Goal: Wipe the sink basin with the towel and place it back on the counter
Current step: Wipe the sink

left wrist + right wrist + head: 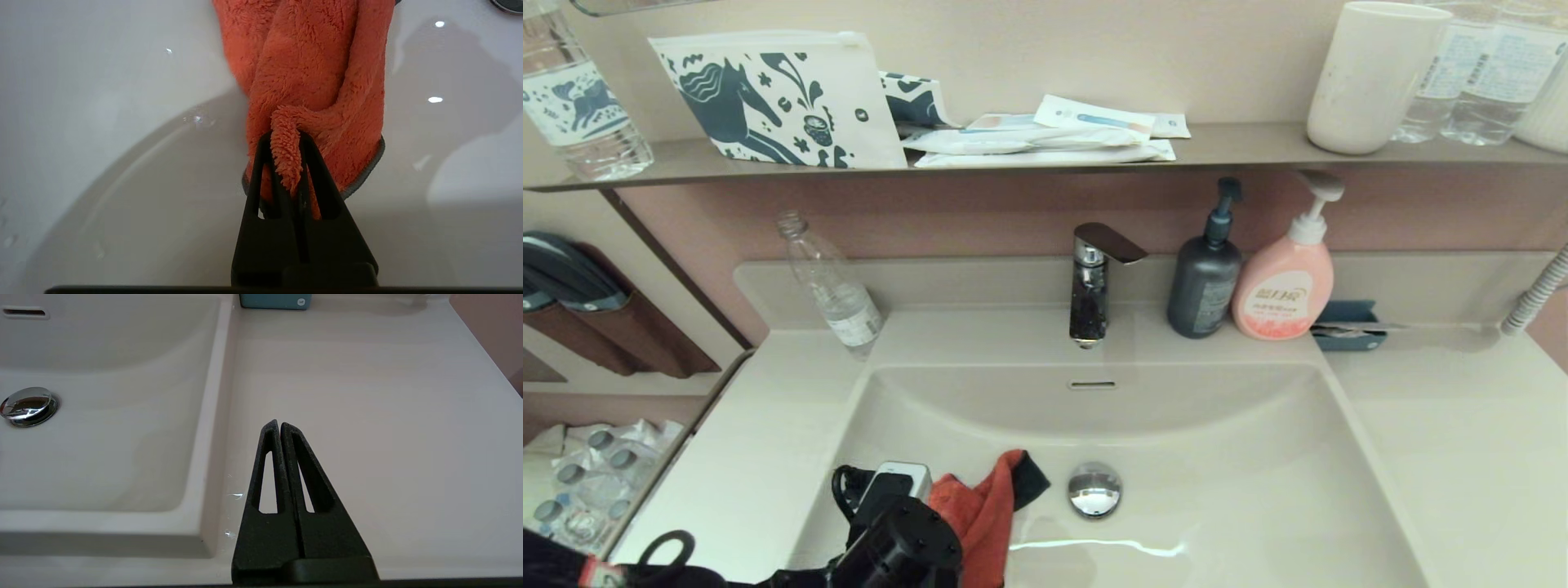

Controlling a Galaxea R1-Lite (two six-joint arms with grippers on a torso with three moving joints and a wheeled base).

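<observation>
matte black triangular slotted fingers [267, 465]

Beyond the hand stands a chrome faucet with a flat lever [1094, 282]. Just to its right are a dark grey pump bottle [1205, 282] and a pink pump bottle [1284, 282], touching each other. To its left leans a clear plastic bottle [832, 286]. A blue-and-white patterned pouch [772, 102] and a white plastic cup [1372, 73] rest on the brown-grey wall shelf [1241, 147] above.

A bathroom, probably in a home: a glossy sink basin [1258, 457] is moulded into an off-white worktop [1462, 425], a chrome tap [1092, 282] stands at its back edge beside two pump bottles [1205, 273], and a wall shelf [1241, 145] above holds a tumbler [1372, 77] and a patterned pouch [776, 102].
</observation>
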